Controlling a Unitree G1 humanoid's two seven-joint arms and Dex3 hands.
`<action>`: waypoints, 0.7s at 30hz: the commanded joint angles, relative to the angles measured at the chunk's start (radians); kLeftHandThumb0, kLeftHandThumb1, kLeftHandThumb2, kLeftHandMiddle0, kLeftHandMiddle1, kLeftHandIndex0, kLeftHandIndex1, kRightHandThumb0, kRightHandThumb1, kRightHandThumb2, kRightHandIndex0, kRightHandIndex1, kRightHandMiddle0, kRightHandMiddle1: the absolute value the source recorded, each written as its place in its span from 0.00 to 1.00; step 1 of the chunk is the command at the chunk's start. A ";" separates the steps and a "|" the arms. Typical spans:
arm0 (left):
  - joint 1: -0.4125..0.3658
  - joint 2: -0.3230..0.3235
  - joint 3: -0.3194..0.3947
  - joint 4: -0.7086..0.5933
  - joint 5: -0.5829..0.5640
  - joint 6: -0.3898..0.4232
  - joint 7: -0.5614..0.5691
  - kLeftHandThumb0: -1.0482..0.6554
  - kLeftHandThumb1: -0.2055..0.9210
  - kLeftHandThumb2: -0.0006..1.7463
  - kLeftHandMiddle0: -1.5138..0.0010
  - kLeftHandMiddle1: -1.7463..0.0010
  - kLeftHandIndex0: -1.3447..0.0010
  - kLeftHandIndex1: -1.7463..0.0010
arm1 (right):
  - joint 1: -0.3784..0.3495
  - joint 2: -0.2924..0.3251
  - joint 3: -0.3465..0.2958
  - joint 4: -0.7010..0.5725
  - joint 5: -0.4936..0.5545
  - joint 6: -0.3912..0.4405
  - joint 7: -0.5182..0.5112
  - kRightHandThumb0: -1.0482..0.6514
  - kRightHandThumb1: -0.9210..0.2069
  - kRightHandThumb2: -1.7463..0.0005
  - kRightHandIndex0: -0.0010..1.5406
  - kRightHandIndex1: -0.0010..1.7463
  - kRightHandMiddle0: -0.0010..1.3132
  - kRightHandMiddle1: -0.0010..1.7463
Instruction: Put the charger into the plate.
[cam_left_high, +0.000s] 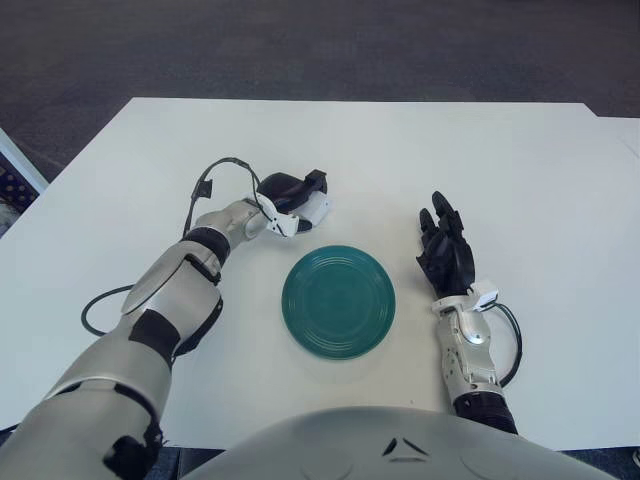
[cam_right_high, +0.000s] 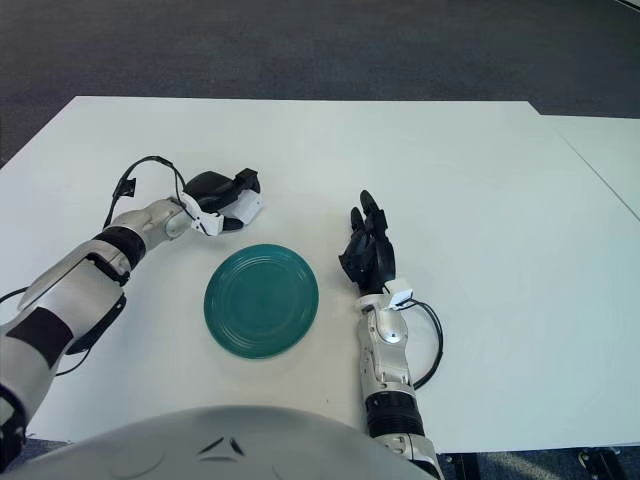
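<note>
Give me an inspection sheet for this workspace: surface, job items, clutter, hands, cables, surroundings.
Surface: white table, bare around the plate.
Job items: green plate near the front edge, nothing on it; white charger off the plate, beyond its far left rim, in the left hand.
Clutter: nothing seen.
Hands: left hand curled over the charger; right hand shows to the right of the plate, fingers extended, holding nothing.
Cables: black cable looping off the left wrist; black cable loop beside the right forearm.
Surroundings: dark carpet beyond the table.
</note>
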 joint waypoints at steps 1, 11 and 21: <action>0.021 0.123 0.125 -0.284 -0.113 -0.082 -0.077 0.37 0.59 0.64 0.31 0.00 0.64 0.00 | 0.103 -0.005 -0.062 0.251 0.049 0.049 0.008 0.05 0.00 0.46 0.06 0.00 0.00 0.14; 0.138 0.204 0.240 -0.649 -0.176 -0.027 -0.220 0.37 0.60 0.64 0.31 0.00 0.64 0.00 | 0.079 0.006 -0.058 0.297 0.022 0.009 0.016 0.05 0.00 0.46 0.05 0.00 0.00 0.12; 0.265 0.223 0.277 -0.916 -0.159 0.007 -0.290 0.37 0.57 0.66 0.32 0.00 0.62 0.00 | 0.047 0.019 -0.062 0.355 -0.004 -0.030 -0.003 0.06 0.00 0.45 0.06 0.00 0.00 0.14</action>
